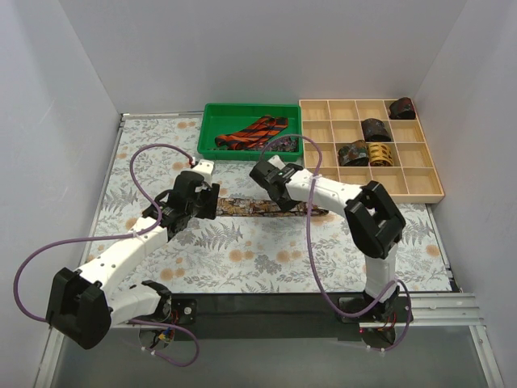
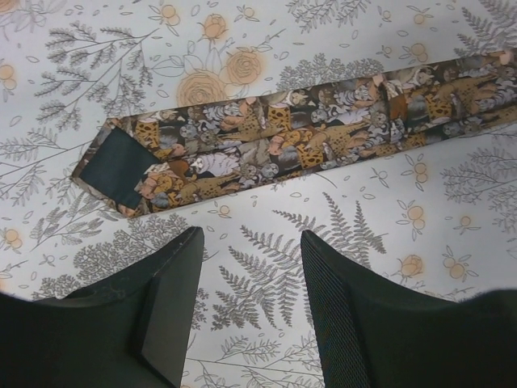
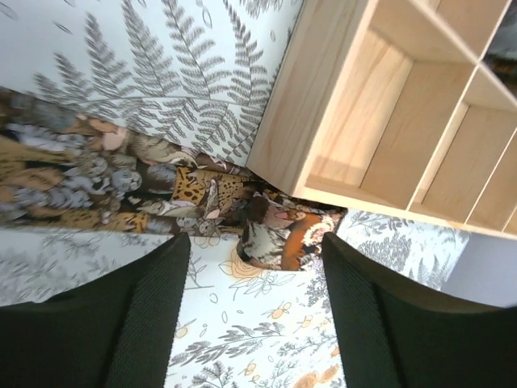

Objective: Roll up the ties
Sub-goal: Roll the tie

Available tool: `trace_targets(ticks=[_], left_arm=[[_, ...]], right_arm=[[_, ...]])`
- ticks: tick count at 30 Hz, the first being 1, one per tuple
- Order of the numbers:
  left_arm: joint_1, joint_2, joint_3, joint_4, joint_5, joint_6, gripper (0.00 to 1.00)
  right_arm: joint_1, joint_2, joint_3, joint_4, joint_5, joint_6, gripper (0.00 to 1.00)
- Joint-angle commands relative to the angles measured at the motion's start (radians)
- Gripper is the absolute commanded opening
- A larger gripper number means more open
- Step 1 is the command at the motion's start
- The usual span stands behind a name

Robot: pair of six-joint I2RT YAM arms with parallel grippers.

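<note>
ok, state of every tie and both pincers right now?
Mottled tie: unrolled, lying flat.
Striped tie: unrolled, heaped in green bin.
Four rolled ties: coiled, in wooden tray compartments.
Left pincer: open, empty, by wide end.
Right pincer: open, empty, by narrow end.

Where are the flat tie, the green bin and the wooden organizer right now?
flat tie (image 2: 307, 133), left wrist view, mid-length of the printed fabric.
green bin (image 1: 208, 132), top external view, its left wall.
wooden organizer (image 1: 420, 183), top external view, an empty near-right compartment.
</note>
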Motion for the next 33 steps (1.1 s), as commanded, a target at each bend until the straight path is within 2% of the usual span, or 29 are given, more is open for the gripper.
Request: trace_targets(ticks=[1, 4, 5, 9, 12, 15, 20, 25, 33], left_arm=[[0.008, 0.016, 0.041, 0.032, 0.080, -0.031, 0.49], [-0.006, 0.070, 0.094, 0.060, 0.169, -0.100, 0.49], [-0.015, 0.087, 0.111, 0.070, 0.217, -0.117, 0.49], [-0.138, 0.244, 0.210, 0.129, 0.244, -0.202, 0.50], [-0.224, 0.353, 0.314, 0.169, 0.264, -0.235, 0.50], [-0.287, 0.502, 0.419, 0.195, 0.279, -0.258, 0.50], [-0.335, 0.710, 0.573, 0.202, 0.284, -0.269, 0.50], [-0.364, 0.834, 0.703, 0.205, 0.299, -0.287, 0.48], [-0.382, 0.946, 0.777, 0.207, 0.292, -0.305, 0.44]], right_arm=[[-0.007, -0.175, -0.021, 0.083, -0.055, 0.007, 0.62], [-0.065, -0.321, -0.160, 0.203, -0.165, 0.022, 0.68], [-0.114, -0.360, -0.200, 0.235, -0.248, 0.036, 0.70], [-0.288, -0.539, -0.461, 0.455, -0.512, 0.073, 0.82], [-0.410, -0.643, -0.570, 0.566, -0.638, 0.076, 0.91], [-0.519, -0.703, -0.676, 0.660, -0.789, 0.096, 0.94], [-0.699, -0.771, -0.886, 0.878, -1.052, 0.173, 0.89], [-0.795, -0.768, -0.969, 1.022, -1.181, 0.212, 0.87], [-0.823, -0.724, -1.011, 1.117, -1.258, 0.234, 0.87]])
